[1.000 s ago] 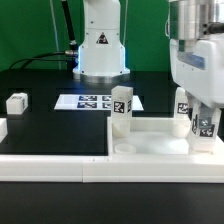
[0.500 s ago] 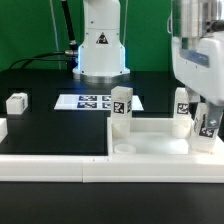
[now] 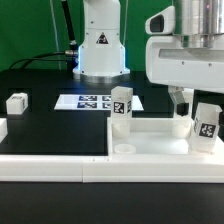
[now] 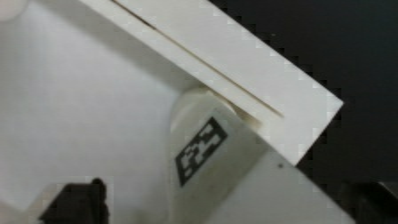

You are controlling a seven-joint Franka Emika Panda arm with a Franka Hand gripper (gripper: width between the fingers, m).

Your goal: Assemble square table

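The gripper (image 3: 199, 98) hangs over the exterior view's right end of the tabletop, its jaws spread wide with the tilted leg loose between them; in the wrist view the two dark fingertips (image 4: 75, 200) sit far apart at the picture's edges, touching no part; just below the gripper the tilted leg (image 3: 207, 124), a small white block with a black-and-white tag, leans at the tabletop's corner, free of the fingers; the wrist view shows this tilted leg (image 4: 201, 150) close against the raised rim, though whether it is seated in the tabletop I cannot tell; the tabletop (image 3: 150, 143), a white square tray with a raised rim, lies on the black table (image 3: 50, 130) towards the front, in the exterior view's right half; the upright leg (image 3: 122, 107) stands at the tabletop's far corner on the exterior view's left, its tag facing the camera; behind it the marker board (image 3: 92, 101) lies flat on the table; the loose leg (image 3: 17, 101) rests well apart from the tabletop, at the exterior view's left; the long white border rail (image 3: 50, 166) runs along the table's front, just before the tabletop; the robot base (image 3: 100, 45) stands at the back
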